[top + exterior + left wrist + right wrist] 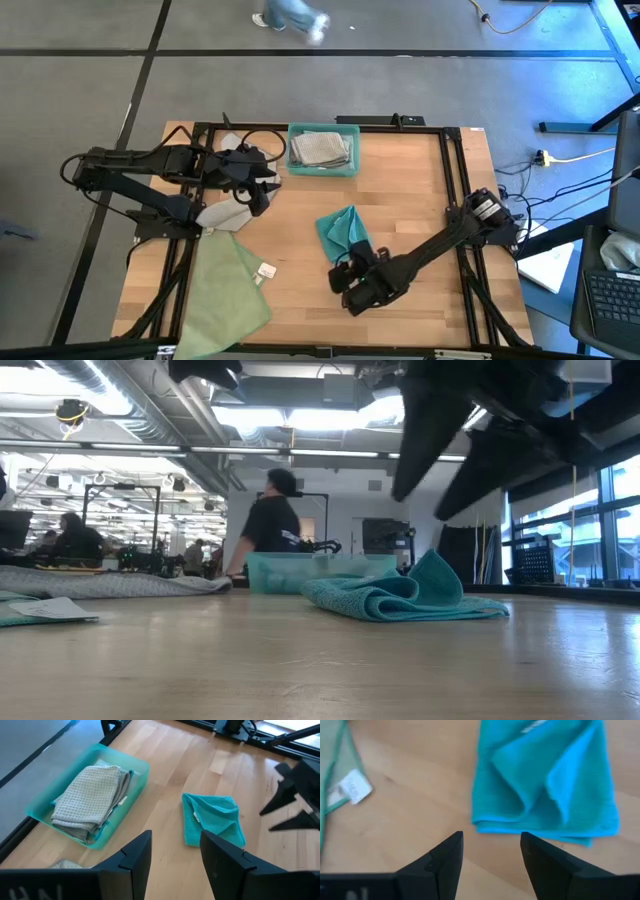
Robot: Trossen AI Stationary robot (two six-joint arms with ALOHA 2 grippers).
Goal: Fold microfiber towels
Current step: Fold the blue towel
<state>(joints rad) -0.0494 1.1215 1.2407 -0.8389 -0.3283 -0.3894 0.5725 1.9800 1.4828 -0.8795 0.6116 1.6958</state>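
Teal towel (342, 233) — rumpled; long axis front-to-back.

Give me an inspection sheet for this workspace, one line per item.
Surface: wooden table, black frame round it.
Job's things: teal towel loosely folded at centre; green towel spread at front left; grey towel by the left arm; folded grey towels in the bin.
Clutter: nothing seen.
Grippers: left tool open, empty, near the bin; right tool open, empty, just short of the teal towel.
Cables: loops at the left arm.
Surroundings: person behind the table.
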